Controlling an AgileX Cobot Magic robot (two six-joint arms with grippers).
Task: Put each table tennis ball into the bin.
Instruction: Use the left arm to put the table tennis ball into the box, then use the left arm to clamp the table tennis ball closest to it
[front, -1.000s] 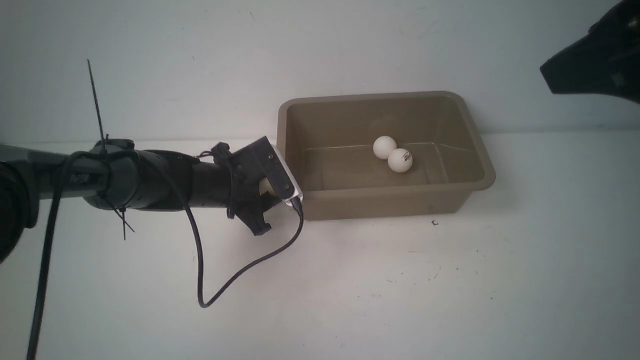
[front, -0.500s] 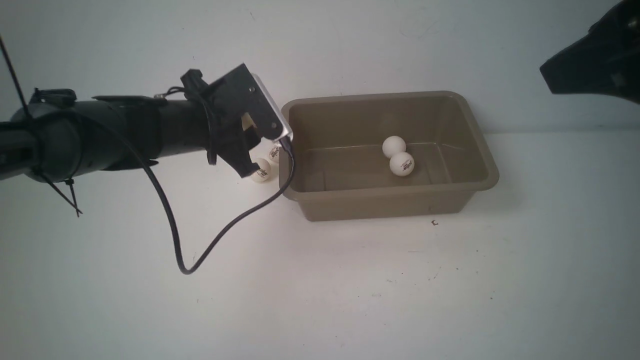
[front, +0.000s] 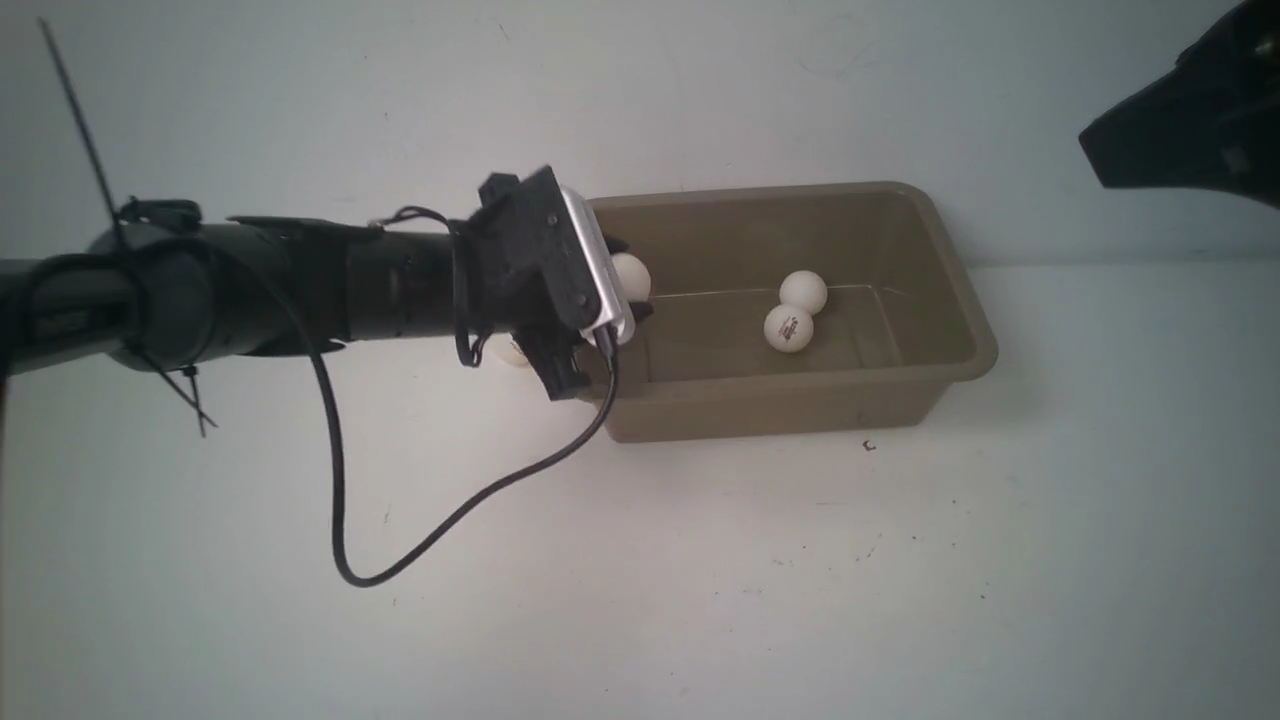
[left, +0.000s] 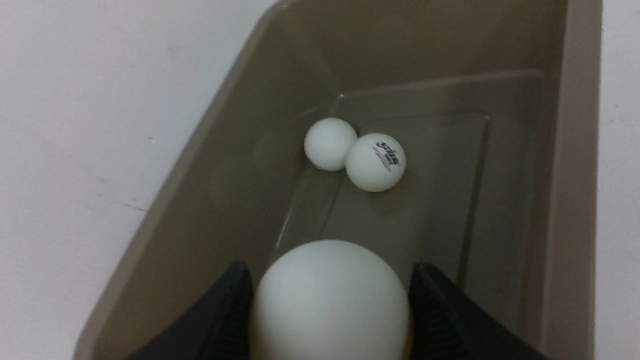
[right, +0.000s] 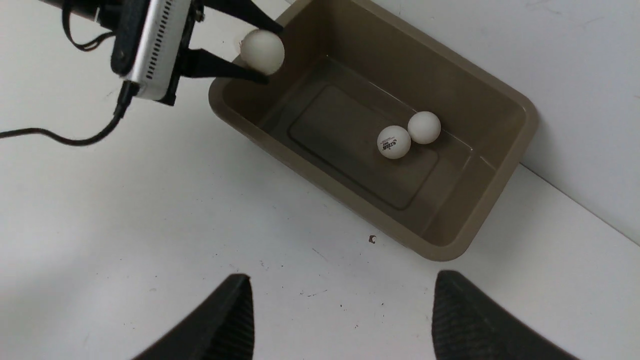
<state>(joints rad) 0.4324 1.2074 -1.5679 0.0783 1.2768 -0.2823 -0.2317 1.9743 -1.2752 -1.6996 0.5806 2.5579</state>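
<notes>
White ball (front: 630, 276) is clamped in the left claw (front: 632, 292) above the left end of the bin (front: 760, 190). Two balls (front: 788, 328) rest inside, toward its right. Advise releasing only once well within the rim. Right claw (right: 340, 315) stands open, empty.

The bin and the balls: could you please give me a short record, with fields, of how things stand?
bin: taupe tub on the white table
inside: logo ball and plain ball, touching, on the bin's floor
left gripper: shut on held ball, over the bin's left end
outside: loose ball on the table left of the bin, partly hidden by the left gripper
right gripper: open, empty
</notes>
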